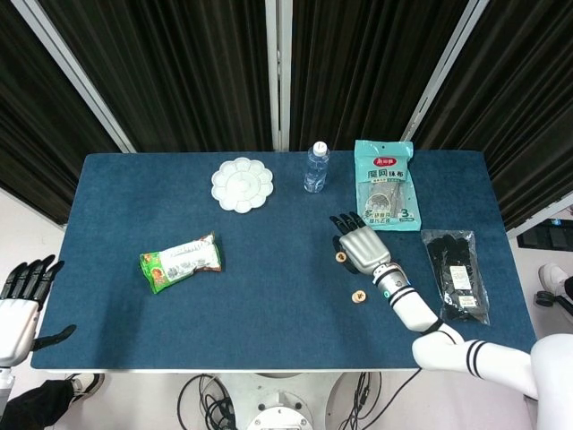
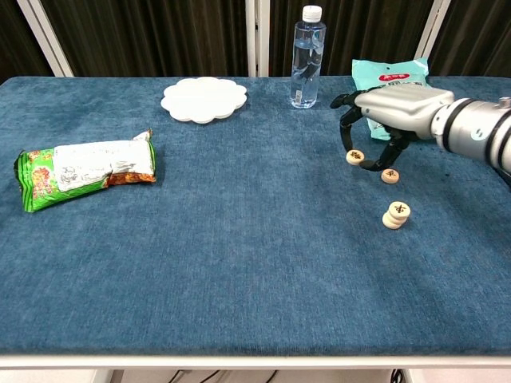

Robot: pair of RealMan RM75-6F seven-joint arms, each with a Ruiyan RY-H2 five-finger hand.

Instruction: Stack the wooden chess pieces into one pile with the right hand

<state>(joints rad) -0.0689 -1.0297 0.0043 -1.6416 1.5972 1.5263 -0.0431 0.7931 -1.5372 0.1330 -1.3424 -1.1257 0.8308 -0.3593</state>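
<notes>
Right hand (image 2: 382, 120) pinches 1 chess piece (image 2: 355, 157) clear of the table (image 2: 239, 231). Another piece (image 2: 390, 175) lies beside; a 2-piece stack (image 2: 396, 215) sits nearer. Left hand (image 1: 20, 300) hangs open, off-table.

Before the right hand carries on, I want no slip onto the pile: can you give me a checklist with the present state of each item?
1. Piece held: the right hand pinches a wooden chess piece in its fingers, lifted off the cloth. Ok.
2. Pile: the stack of two pieces sits slightly offset. Cannot tell if stable.
3. Loose piece: lies flat between hand and pile, close under the fingers. Not ok, it could be knocked.
4. Path to the pile: only that loose piece lies along it. Ok.
5. Left hand: off the table's edge, fingers apart, holding nothing. Ok.
</notes>
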